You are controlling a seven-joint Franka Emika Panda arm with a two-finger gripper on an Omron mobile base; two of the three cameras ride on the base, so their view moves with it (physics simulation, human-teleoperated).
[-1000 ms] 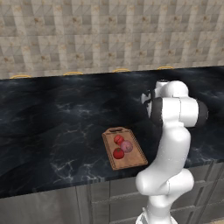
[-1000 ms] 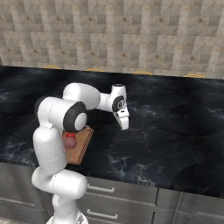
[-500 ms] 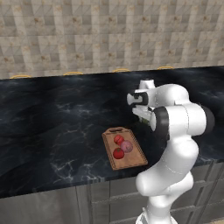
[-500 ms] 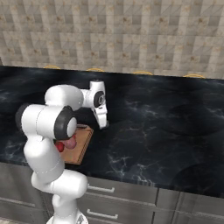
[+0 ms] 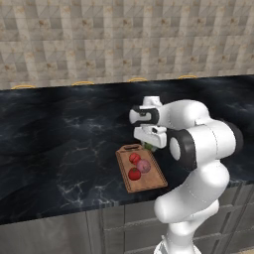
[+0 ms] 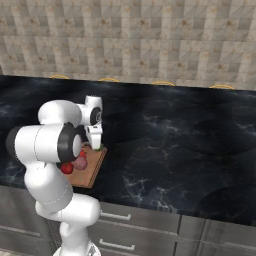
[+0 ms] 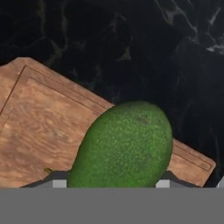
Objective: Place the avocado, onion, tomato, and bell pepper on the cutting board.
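Your gripper [image 5: 149,144] holds the avocado [image 7: 122,146] between its jaws, above the handle end of the cutting board [image 5: 149,182]. On the board lie the onion [image 5: 144,165], the tomato and the red bell pepper, near the counter's [image 5: 59,144] front edge.

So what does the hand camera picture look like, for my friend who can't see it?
A big bumpy green avocado sits right up close at the bottom of the picture, held above a brown wooden cutting board. Behind the board is a shiny black marble counter with thin white streaks.
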